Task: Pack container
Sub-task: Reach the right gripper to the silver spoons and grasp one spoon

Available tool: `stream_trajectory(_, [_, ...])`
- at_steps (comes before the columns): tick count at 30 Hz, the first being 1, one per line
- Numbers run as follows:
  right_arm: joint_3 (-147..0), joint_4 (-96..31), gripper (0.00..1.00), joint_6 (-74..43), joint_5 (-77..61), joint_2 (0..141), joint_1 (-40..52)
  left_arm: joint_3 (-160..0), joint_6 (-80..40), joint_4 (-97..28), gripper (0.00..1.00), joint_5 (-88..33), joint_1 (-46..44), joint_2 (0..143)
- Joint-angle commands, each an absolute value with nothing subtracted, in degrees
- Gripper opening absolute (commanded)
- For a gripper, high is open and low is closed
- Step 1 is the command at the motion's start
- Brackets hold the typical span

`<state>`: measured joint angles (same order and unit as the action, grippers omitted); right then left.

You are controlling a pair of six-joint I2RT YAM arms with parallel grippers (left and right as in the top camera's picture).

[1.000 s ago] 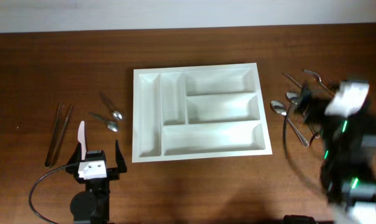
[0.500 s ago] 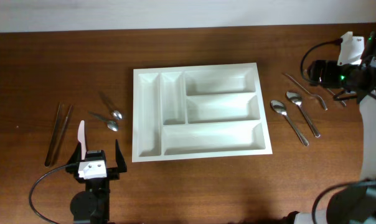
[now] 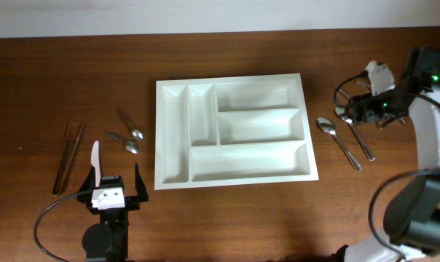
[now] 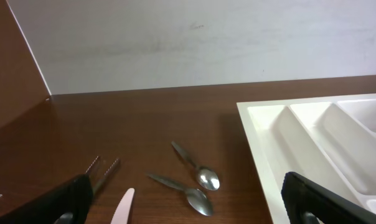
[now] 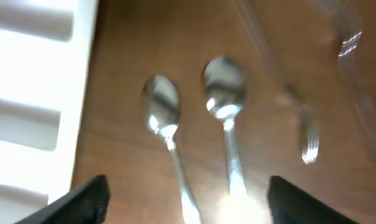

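The large white rectangular plastic tray (image 3: 256,109) is lying flat in the middle of the dark wooden table (image 3: 227,225). Its two narrow compartments are running along its left side and its three wide ones are stacked to their right. All five are showing bare white floors.

I am holding my left gripper (image 3: 113,182) raised near the front edge of the table, to the left of the tray and apart from it. I am holding its jaws spread wide, with nothing between them. On the wood ahead of it, two small steel spoons (image 4: 200,190) are lying close together, between my fingers and the tray's left rim. A white plastic knife (image 3: 95,160) is lying just in front of my left-hand finger. A pair of thin brown utensils (image 3: 67,156) is lying side by side further left; I cannot tell what kind they are.

I am hovering my right gripper (image 3: 357,109) over the table to the right of the tray, clear of its rim. I am holding these jaws wide apart too, gripping nothing. Beneath them two long-handled steel spoons (image 5: 224,81) are lying nearly parallel, bowls pointing away from me. A steel fork (image 5: 307,140) is lying just beyond them, too blurred for me to say more.
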<state>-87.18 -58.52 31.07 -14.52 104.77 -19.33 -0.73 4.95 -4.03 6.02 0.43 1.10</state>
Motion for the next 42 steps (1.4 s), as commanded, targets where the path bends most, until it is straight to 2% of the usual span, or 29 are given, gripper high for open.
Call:
stream_trajectory(1, [-88.18, -60.86, 0.73, 36.27, -15.14, 108.84, -18.17, -0.54, 5.50, -4.10, 0.99, 5.80, 0.64, 0.67])
stream_trajectory(7, [-88.18, -61.95, 0.66, 37.32, -14.33, 114.04, -14.81, -0.54, 5.50, -4.10, 0.99, 5.80, 0.64, 0.67])
stream_trajectory(16, [-88.14, -60.64, 0.64, 37.50, -9.37, 115.92, -13.63, -0.54, 5.50, -4.10, 0.99, 5.82, 0.64, 0.67])
stream_trajectory(29, [-87.68, -60.60, 0.58, 38.59, -9.63, 120.25, -13.52, -0.54, 5.50, -4.10, 0.99, 5.82, 0.64, 0.67])
stream_trajectory(42, [-86.41, -60.18, 0.43, 38.54, -9.65, 122.63, -13.52, -0.54, 5.50, -4.10, 0.99, 5.80, 0.64, 0.67])
